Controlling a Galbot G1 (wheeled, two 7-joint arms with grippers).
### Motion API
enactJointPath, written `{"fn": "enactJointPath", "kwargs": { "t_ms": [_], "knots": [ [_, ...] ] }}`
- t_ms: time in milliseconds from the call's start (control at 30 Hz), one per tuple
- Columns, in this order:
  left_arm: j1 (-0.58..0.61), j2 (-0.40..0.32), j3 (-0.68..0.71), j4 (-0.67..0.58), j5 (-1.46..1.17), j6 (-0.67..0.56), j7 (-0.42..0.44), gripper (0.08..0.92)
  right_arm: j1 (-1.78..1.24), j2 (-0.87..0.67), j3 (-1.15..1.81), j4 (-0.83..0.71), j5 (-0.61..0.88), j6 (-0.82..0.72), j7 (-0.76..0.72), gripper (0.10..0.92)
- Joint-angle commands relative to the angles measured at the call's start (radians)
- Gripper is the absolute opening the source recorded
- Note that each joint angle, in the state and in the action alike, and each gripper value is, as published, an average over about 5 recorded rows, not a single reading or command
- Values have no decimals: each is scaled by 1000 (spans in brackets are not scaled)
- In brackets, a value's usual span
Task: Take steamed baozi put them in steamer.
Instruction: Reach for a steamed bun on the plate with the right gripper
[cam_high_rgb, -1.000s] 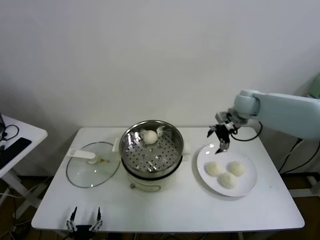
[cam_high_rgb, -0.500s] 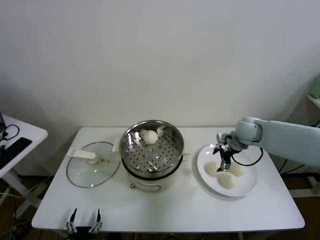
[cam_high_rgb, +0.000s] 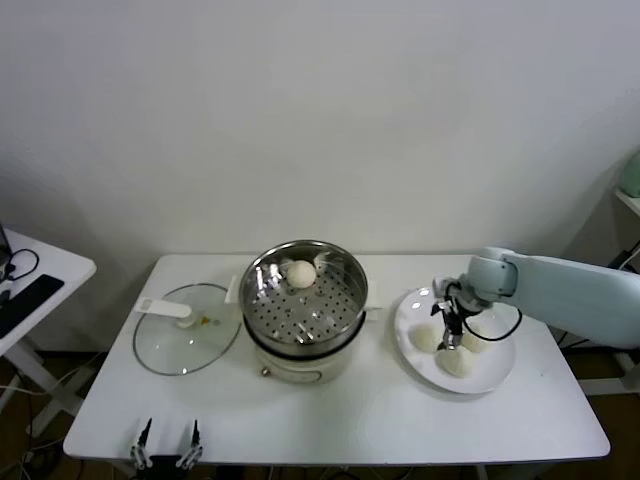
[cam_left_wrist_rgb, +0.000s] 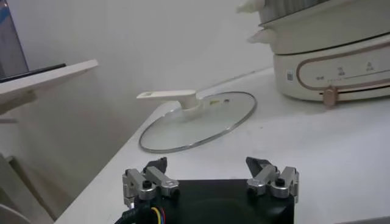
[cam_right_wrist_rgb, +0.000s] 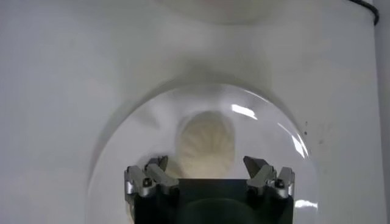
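Observation:
One steamed baozi (cam_high_rgb: 301, 273) lies in the steel steamer (cam_high_rgb: 345, 300) at the table's middle. Three more baozi (cam_high_rgb: 427, 338) (cam_high_rgb: 457, 362) (cam_high_rgb: 476, 339) lie on the white plate (cam_high_rgb: 408, 322) to its right. My right gripper (cam_high_rgb: 449, 325) hangs low over the plate among them, open. In the right wrist view a pleated baozi (cam_right_wrist_rgb: 206, 141) lies just ahead of the spread fingers of that gripper (cam_right_wrist_rgb: 207, 167), which hold nothing. My left gripper (cam_high_rgb: 165, 452) is parked open at the table's front left edge, seen also as the left gripper (cam_left_wrist_rgb: 210, 167) in its wrist view.
A glass lid (cam_high_rgb: 185, 328) with a white handle lies flat on the table left of the steamer; the lid (cam_left_wrist_rgb: 198, 119) and the cooker base (cam_left_wrist_rgb: 329, 61) show in the left wrist view. A side table (cam_high_rgb: 30, 280) stands at far left.
My right gripper has come down and inward from above the plate's far edge to just over the baozi on the plate, staying open. The left arm has not moved.

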Motion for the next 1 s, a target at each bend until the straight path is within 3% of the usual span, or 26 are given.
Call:
{"fn": "enactJointPath", "kwargs": {
  "t_ms": [33, 667, 1000],
  "knots": [
    [1, -1, 0, 4, 3, 1, -1, 823, -55, 14, 28, -52, -31, -5, -2, 823],
    [3, 4, -7, 6, 7, -3, -7, 823, -94, 74, 61, -110, -44, 7, -5, 820],
    [5, 2, -7, 8, 12, -8, -8, 823, -98, 75, 76, -108, -49, 14, -15, 709]
  ]
}}
